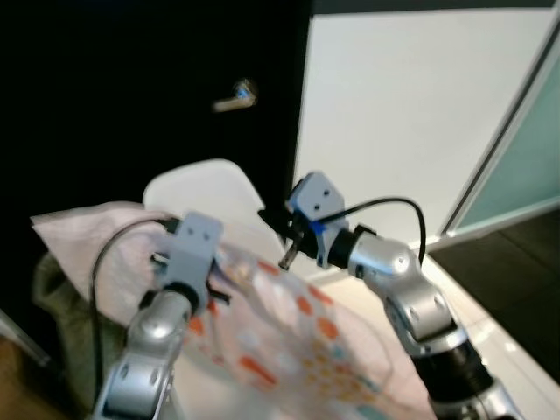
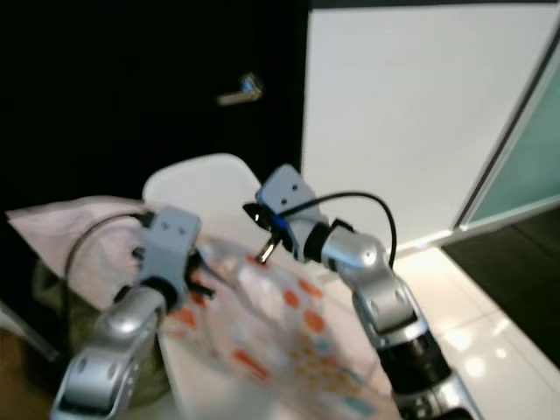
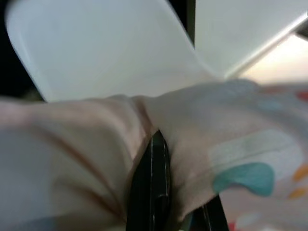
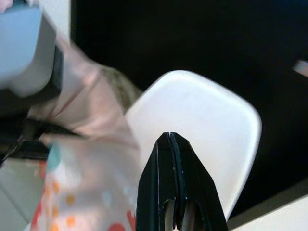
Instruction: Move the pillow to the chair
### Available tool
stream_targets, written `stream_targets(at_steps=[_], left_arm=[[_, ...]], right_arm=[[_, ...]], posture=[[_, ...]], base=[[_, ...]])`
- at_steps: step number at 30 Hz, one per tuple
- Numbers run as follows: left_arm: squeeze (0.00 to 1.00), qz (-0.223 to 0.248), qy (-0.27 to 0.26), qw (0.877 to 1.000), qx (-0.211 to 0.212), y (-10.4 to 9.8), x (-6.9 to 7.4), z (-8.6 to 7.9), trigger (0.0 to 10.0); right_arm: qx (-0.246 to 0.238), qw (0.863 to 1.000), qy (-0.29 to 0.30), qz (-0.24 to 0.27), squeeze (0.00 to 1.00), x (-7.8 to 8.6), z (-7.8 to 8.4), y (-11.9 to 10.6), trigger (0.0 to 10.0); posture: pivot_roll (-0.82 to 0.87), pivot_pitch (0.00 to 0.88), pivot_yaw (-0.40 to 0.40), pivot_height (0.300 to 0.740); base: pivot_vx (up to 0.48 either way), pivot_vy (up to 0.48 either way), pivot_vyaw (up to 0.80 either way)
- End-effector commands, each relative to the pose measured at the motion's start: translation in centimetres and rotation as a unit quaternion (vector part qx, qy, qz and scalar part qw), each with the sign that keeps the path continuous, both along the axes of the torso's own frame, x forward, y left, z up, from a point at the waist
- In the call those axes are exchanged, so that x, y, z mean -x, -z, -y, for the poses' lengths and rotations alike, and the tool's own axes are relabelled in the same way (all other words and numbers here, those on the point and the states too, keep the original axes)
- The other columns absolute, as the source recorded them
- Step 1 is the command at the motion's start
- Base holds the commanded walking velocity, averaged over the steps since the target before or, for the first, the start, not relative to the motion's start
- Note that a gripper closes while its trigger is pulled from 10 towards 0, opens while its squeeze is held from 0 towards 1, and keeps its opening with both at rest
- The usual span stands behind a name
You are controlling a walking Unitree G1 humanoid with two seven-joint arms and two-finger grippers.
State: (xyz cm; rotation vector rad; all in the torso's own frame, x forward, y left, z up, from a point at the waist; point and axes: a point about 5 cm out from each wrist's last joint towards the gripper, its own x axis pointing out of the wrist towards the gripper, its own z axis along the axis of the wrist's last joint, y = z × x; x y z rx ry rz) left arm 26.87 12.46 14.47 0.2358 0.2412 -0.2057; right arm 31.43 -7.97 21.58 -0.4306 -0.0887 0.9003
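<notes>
Overall: both silver arms are raised in front of a white chair, with the pillow between them.

Left eye view, pillow: the pillow (image 1: 289,341), pale with orange, red and teal blotches, hangs low in front of the robot, in front of the white chair (image 1: 210,188); its upper left edge is gathered at the left claw (image 1: 214,280).
Left eye view, right arm: the right claw (image 1: 284,254) is held up over the pillow's top edge, just before the chair back; a black cable loops over its wrist.
Left eye view, surroundings: a dark door with a metal handle (image 1: 234,96) stands behind the chair, a white wall panel (image 1: 411,114) to the right, and an olive-green cloth (image 1: 61,306) lies under the pale pink fabric at the left.

Right eye view: the same scene, blurred; the glossy white floor (image 2: 472,324) shows at lower right.

Left wrist view, claw: the left claw (image 3: 153,192) has its two black fingers pressed together with a fold of the pillow (image 3: 202,144) pinched tight between them; the fabric bunches on both sides of the fingers.
Left wrist view, beyond: the chair's white back (image 3: 101,48) rises just behind the gathered fabric.

Right wrist view, claw: the right claw (image 4: 174,192) has its fingers closed against each other with nothing between them.
Right wrist view, beyond: the chair back (image 4: 197,125) lies just past the fingertips, and the pillow (image 4: 91,187) hangs beside it, its edge held by the left claw's grey wrist (image 4: 26,53).
</notes>
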Motion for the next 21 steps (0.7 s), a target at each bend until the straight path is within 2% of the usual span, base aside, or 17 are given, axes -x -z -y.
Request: stream_targets(at_steps=[1, 3, 4, 6, 7, 10, 14, 15, 16, 21], left_arm=[[0.0, -0.015, 0.009, 1.0, 0.002, 0.2, 0.4, 0.2, 10.0], [0.0, -0.087, -0.024, 0.996, 0.016, 2.0, 1.7, -0.8, 10.0], [0.0, -0.087, -0.024, 0.996, 0.016, 2.0, 1.7, -0.8, 10.0], [0.0, -0.129, -0.043, 0.991, 0.021, 3.1, 2.6, -1.6, 10.0], [0.0, -0.129, -0.043, 0.991, 0.021, 3.1, 2.6, -1.6, 10.0], [0.0, -0.163, -0.049, 0.985, 0.028, 4.0, 3.3, -2.0, 10.0], [0.0, -0.178, -0.043, 0.982, 0.035, 4.2, 3.5, -1.9, 10.0], [0.0, -0.181, -0.042, 0.981, 0.057, 3.8, 3.5, -1.7, 10.0], [0.0, -0.181, -0.042, 0.981, 0.063, 3.6, 3.4, -1.6, 10.0], [0.0, -0.155, -0.062, 0.981, 0.095, 2.5, 2.4, -1.3, 10.0]], right_arm=[[0.019, 1.0, 0.001, -0.02, 0.0, 0.1, 0.2, 0.8, 10.0], [0.04, 0.997, -0.013, -0.069, 0.0, 0.5, 0.4, 1.9, 10.0], [0.04, 0.997, -0.013, -0.069, 0.0, 0.5, 0.4, 1.9, 10.0], [0.055, 0.994, -0.018, -0.096, 0.0, 0.7, 0.6, 2.6, 10.0], [0.055, 0.994, -0.018, -0.096, 0.0, 0.7, 0.6, 2.6, 10.0], [0.086, 0.987, -0.016, -0.133, 0.0, 0.9, 1.0, 3.7, 10.0], [0.107, 0.982, -0.016, -0.154, 0.0, 1.2, 1.2, 4.2, 10.0], [0.134, 0.973, -0.012, -0.186, 0.0, 1.5, 1.8, 4.9, 10.0], [0.14, 0.971, -0.01, -0.194, 0.0, 1.6, 1.9, 5.0, 10.0], [0.133, 0.968, 0.029, -0.21, 0.0, 1.0, 2.5, 5.2, 10.0]], posture=[[-0.19, 0.05, -0.019, 0.699], [-0.19, 0.054, -0.019, 0.699], [-0.19, 0.054, -0.019, 0.699], [-0.18, 0.056, -0.02, 0.699], [-0.18, 0.056, -0.02, 0.699], [-0.18, 0.06, -0.02, 0.699], [-0.18, 0.061, -0.02, 0.699], [-0.18, 0.065, -0.019, 0.699], [-0.18, 0.065, -0.019, 0.699], [-0.19, 0.059, -0.017, 0.699]], base=[[0.0, 0.0, 0.0], [0.0, 0.0, 0.0], [0.0, 0.0, 0.0], [0.0, 0.0, 0.0], [0.0, 0.0, 0.0], [0.0, 0.0, 0.0], [0.0, 0.0, 0.0], [0.0, 0.0, 0.0], [0.0, 0.0, 0.0], [0.0, 0.0, 0.0]])
